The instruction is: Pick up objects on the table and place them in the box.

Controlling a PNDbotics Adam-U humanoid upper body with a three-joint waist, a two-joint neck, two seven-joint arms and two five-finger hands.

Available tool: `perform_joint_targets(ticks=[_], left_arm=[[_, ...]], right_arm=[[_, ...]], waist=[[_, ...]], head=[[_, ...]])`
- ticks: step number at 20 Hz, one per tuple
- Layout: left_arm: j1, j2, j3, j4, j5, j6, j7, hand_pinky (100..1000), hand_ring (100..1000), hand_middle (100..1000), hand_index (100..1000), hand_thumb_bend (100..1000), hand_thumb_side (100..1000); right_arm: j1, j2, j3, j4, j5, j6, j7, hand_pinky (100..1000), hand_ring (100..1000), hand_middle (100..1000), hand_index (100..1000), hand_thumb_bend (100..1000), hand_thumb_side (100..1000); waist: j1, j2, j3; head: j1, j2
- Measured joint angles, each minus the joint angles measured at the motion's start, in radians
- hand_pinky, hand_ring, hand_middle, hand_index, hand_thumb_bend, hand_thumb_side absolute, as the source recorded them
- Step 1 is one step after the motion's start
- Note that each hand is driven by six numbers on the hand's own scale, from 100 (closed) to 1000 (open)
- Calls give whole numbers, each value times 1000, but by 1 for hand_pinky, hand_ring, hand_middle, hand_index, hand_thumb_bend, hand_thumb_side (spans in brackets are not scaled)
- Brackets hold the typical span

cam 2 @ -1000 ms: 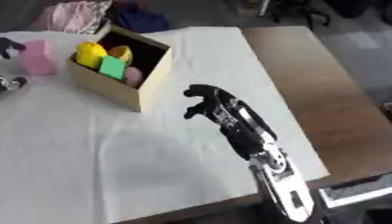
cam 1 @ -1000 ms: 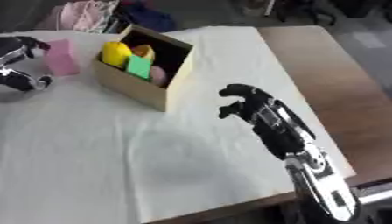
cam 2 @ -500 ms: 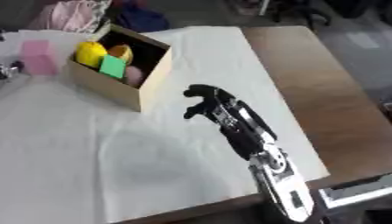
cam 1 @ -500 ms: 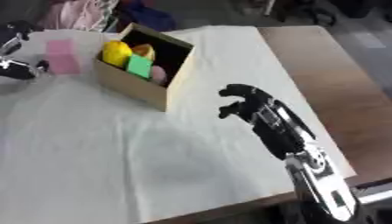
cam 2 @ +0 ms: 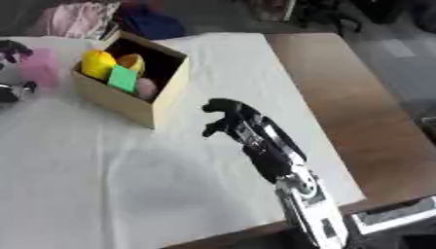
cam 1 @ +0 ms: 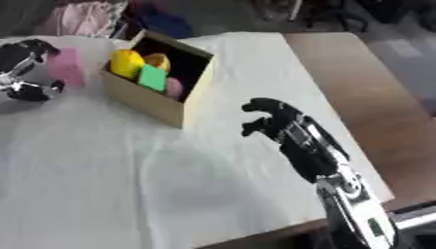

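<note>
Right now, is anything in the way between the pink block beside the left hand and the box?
Nothing visible. The pink block, beside the open left hand, is just left of the box, whose top is open.

Box (cam 1: 162,104) top open — white cloth (cam 1: 111,170) around it bare.

Black right hand (cam 1: 271,118) on a black forearm (silver-white nearer the elbow)
</note>
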Motion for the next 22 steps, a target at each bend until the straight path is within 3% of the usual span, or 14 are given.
perform_joint_targets(ticks=[1,2,3,10,11,12,22], left_arm=[[1,-5,0,-1,-6,2,26,658,489,506,629,243,197],[3,-11,0,-3,-11,5,56,608,418,428,536,218,169],[6,-18,0,-5,-15,9,89,590,395,402,507,213,153],[13,-51,-21,-13,8,18,289,556,343,344,445,158,100],[13,-51,-25,-18,18,16,301,554,340,341,442,116,119],[13,-51,-27,-23,28,14,308,553,338,338,439,142,100],[25,-26,-60,-148,183,1,295,548,332,331,430,100,100]], right_arm=[[0,0,0,0,0,0,0,842,631,790,847,100,704],[0,0,0,0,0,0,0,842,631,790,847,100,703],[0,0,0,0,0,0,0,842,631,790,847,100,703],[0,0,0,0,0,-1,1,842,631,790,847,100,701],[0,0,0,0,0,-1,1,842,631,790,847,100,703],[0,0,0,0,0,-1,1,842,631,790,847,100,701],[0,-1,-7,0,1,-3,-2,842,631,789,847,100,699]], waist=[[0,0,0],[-1,0,1],[-2,0,2],[-2,0,9],[-2,0,11],[-2,0,13],[-2,0,37]], head=[[1,0],[3,0],[4,0],[5,0],[4,0],[3,0],[-24,0]])
